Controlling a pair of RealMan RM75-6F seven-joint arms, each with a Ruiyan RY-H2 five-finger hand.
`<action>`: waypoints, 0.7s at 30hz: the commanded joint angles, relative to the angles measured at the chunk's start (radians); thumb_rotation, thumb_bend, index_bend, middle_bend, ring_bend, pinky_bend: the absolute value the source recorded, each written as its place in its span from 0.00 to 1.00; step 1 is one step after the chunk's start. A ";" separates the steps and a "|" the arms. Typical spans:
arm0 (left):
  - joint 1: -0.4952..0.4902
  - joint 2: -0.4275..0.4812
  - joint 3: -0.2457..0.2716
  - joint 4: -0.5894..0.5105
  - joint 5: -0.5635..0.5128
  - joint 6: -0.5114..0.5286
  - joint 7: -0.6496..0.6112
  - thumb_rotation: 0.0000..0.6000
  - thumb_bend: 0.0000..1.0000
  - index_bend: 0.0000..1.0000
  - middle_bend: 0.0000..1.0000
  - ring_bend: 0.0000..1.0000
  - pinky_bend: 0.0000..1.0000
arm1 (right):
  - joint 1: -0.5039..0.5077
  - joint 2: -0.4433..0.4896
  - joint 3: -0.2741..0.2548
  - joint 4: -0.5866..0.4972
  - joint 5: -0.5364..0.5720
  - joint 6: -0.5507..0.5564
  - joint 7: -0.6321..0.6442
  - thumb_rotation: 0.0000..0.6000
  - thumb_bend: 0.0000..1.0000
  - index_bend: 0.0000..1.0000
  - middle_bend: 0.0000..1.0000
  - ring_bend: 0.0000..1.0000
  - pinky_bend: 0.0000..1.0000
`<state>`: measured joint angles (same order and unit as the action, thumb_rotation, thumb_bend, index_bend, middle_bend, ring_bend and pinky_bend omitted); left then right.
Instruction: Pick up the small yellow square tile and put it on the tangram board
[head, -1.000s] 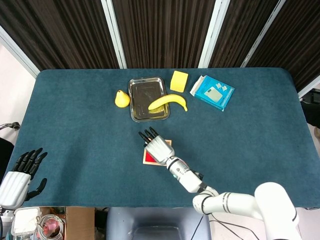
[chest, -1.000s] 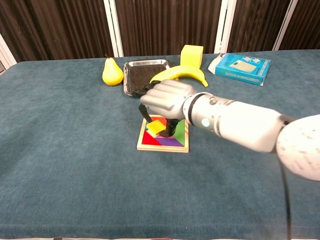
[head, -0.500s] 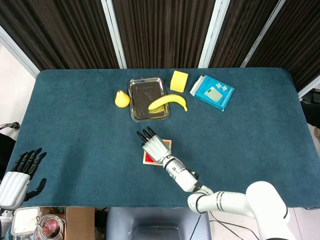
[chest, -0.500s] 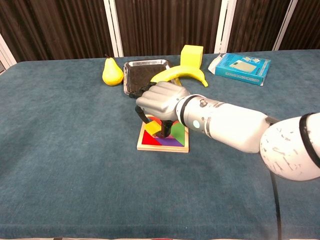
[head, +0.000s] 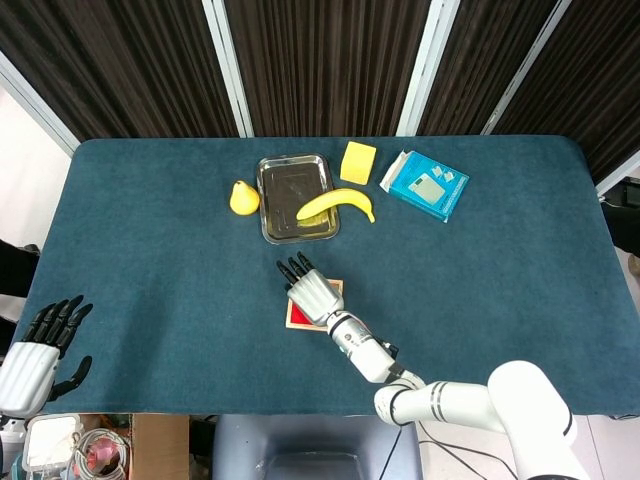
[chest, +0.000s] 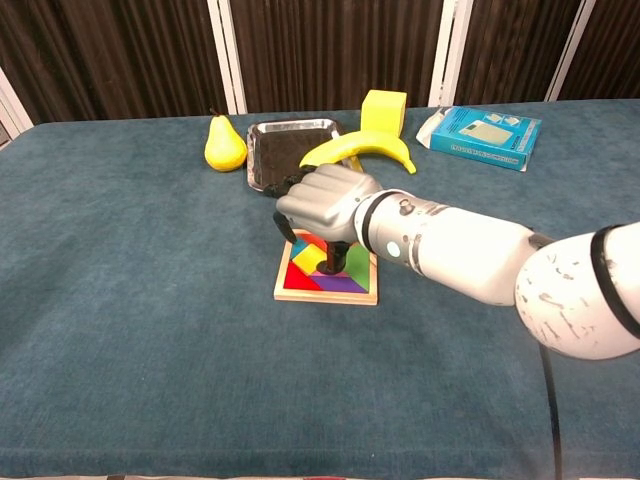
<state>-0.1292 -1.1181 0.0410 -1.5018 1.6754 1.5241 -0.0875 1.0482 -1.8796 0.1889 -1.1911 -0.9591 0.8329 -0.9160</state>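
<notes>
The small yellow square tile sits low against the coloured pieces of the wooden tangram board, under my right hand. The dark thumb and a curled finger of that hand pinch the tile, and the tile touches the board's surface. In the head view my right hand covers most of the board and hides the tile. My left hand hangs off the table's near left corner, fingers spread, holding nothing.
Behind the board stand a dark metal tray, a banana on the tray's right rim, a pear, a yellow block and a blue box. The table's near edge runs just behind my right forearm.
My right hand shifted slightly left and back and lowered the yellow tile from a tilted hold above the board down onto it. My left hand stayed still.
</notes>
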 joint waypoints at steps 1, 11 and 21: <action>0.003 -0.002 0.001 0.002 0.003 0.005 0.001 1.00 0.41 0.00 0.00 0.00 0.10 | 0.002 0.002 -0.003 -0.003 0.000 0.003 0.004 1.00 0.44 0.45 0.08 0.00 0.00; 0.009 0.002 0.004 0.002 0.007 0.013 -0.005 1.00 0.41 0.00 0.00 0.00 0.10 | -0.043 0.090 -0.049 -0.110 -0.078 0.064 0.065 1.00 0.44 0.42 0.08 0.00 0.00; 0.014 0.003 0.009 0.004 0.013 0.020 -0.008 1.00 0.41 0.00 0.00 0.00 0.10 | -0.073 0.125 -0.087 -0.105 -0.073 0.082 0.038 1.00 0.44 0.44 0.07 0.00 0.00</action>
<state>-0.1152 -1.1149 0.0495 -1.4982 1.6889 1.5443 -0.0950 0.9757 -1.7541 0.1020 -1.3000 -1.0366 0.9162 -0.8763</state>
